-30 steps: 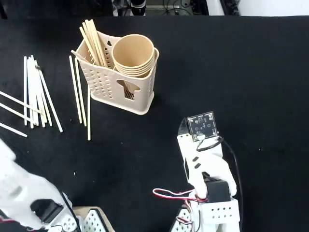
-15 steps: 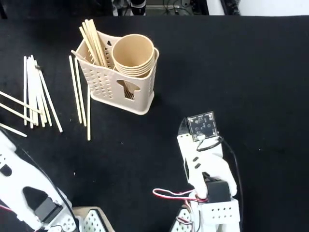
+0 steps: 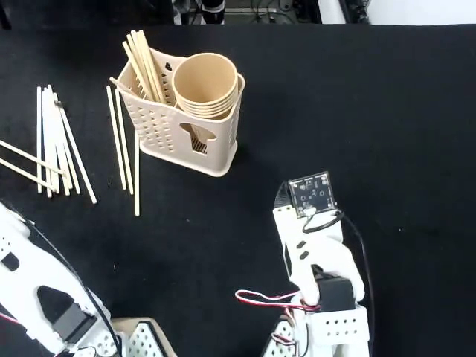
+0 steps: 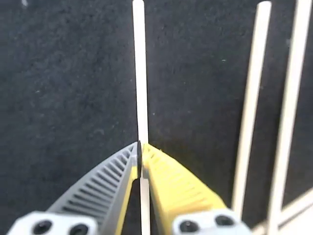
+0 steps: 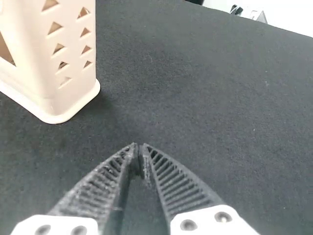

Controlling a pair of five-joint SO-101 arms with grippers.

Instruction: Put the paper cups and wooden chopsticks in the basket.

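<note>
- Light falls evenly from overhead; the black desk point(image 3: 387, 111) soaks it up with no glare.
- The basket point(image 3: 186, 137) throws only a faint, soft shadow at its foot.
- The chopstick point(image 4: 140, 73) pinched in the left tool point(image 4: 141, 149) glows pale against the dark cloth.
- The white arm point(image 3: 30, 297) at the near corner looks almost washed out.

The left arm point(image 3: 33, 294) sits at the near left corner of the table point(image 3: 394, 111), its white links slanting in from the left edge. The left gripper point(image 4: 141, 149), one jaw grey and one yellow, is pinched tight on a wooden chopstick point(image 4: 140, 68) that runs straight out past its tips. The right arm point(image 3: 316, 260) stands folded at the table's near edge, toward the middle. The right gripper point(image 5: 139, 152) has its black jaws pressed together with nothing between them, tips angled forward over the table.
</note>
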